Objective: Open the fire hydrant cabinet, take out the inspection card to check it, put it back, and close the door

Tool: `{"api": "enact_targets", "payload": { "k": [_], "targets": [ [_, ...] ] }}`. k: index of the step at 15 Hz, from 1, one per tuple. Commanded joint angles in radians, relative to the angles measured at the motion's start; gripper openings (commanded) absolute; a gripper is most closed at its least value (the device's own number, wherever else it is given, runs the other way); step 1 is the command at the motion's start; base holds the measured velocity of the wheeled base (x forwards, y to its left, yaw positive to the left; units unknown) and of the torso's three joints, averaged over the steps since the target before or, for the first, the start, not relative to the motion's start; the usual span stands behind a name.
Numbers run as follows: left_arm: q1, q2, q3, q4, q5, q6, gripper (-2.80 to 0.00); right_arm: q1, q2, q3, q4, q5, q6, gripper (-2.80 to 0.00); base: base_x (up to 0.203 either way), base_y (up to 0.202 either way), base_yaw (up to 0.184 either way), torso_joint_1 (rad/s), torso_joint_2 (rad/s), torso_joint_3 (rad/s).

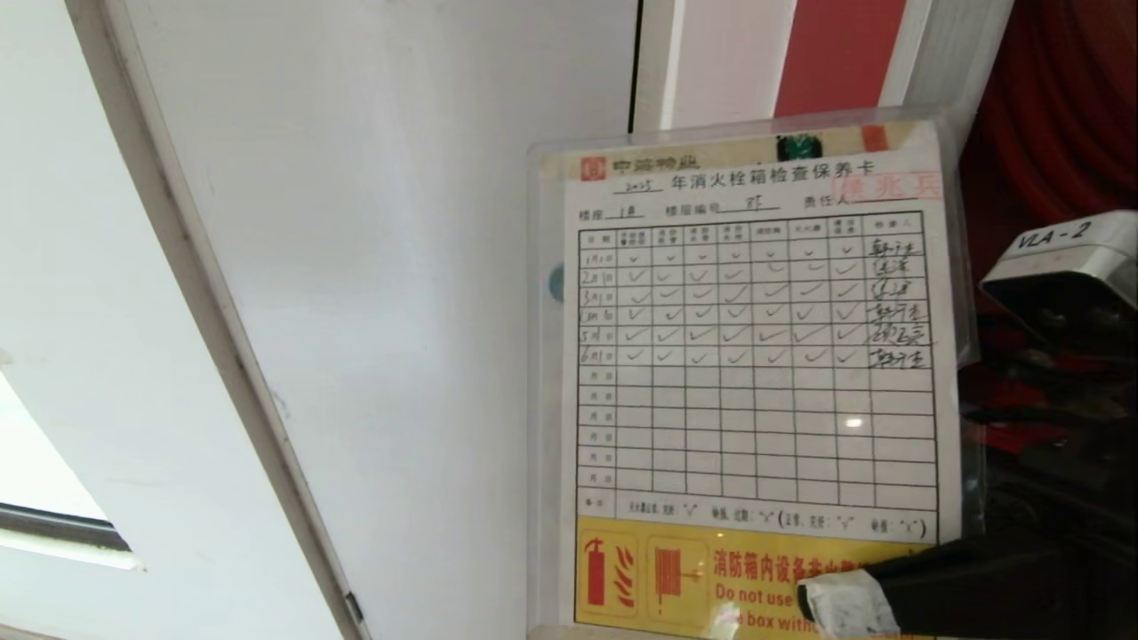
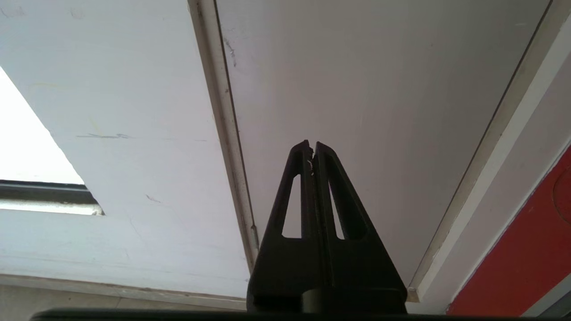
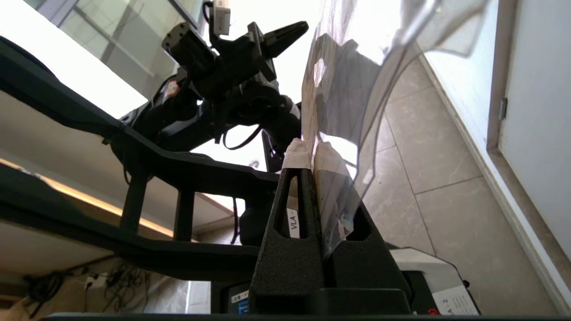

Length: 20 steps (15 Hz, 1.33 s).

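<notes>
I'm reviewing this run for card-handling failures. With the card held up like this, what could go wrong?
The right gripper pinches the inspection card only at a bottom corner, so the tall sheet could swing or slip. In the right wrist view its plastic sleeve already bends, so it may snag going back into the fire hydrant cabinet.

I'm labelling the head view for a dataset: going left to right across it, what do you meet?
White wall → white panel → inspection card, held at its bottom edge by the right gripper → red cabinet interior.
</notes>
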Motion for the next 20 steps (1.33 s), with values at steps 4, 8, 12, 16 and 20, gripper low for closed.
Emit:
{"api": "enact_targets", "payload": {
  "k": [4,8,12,16,20],
  "targets": [
    [0.001,-0.001,0.006,0.000,0.000,0.000,-2.80,0.055,0.042,-0.008,-0.030,-0.023,0.008,-2.80,0.000,0.000,0.000,0.000,0.00,0.000],
    [0.001,-0.001,0.006,0.000,0.000,0.000,-2.80,0.055,0.036,-0.047,-0.030,-0.050,0.014,-2.80,0.000,0.000,0.000,0.000,0.00,0.000],
    [-0.001,-0.001,0.006,0.000,0.000,0.000,-2.80,0.055,0.043,-0.108,-0.030,-0.055,0.006,-2.80,0.000,0.000,0.000,0.000,0.00,0.000],
    [0.000,-0.001,0.006,0.000,0.000,0.000,-2.80,0.056,0.042,-0.096,-0.023,-0.055,-0.035,-2.80,0.000,0.000,0.000,0.000,0.00,0.000],
    [0.000,-0.001,0.006,0.000,0.000,0.000,-2.80,0.056,0.055,-0.075,-0.020,-0.057,-0.100,-2.80,0.000,0.000,0.000,0.000,0.00,0.000]
  ]
}}
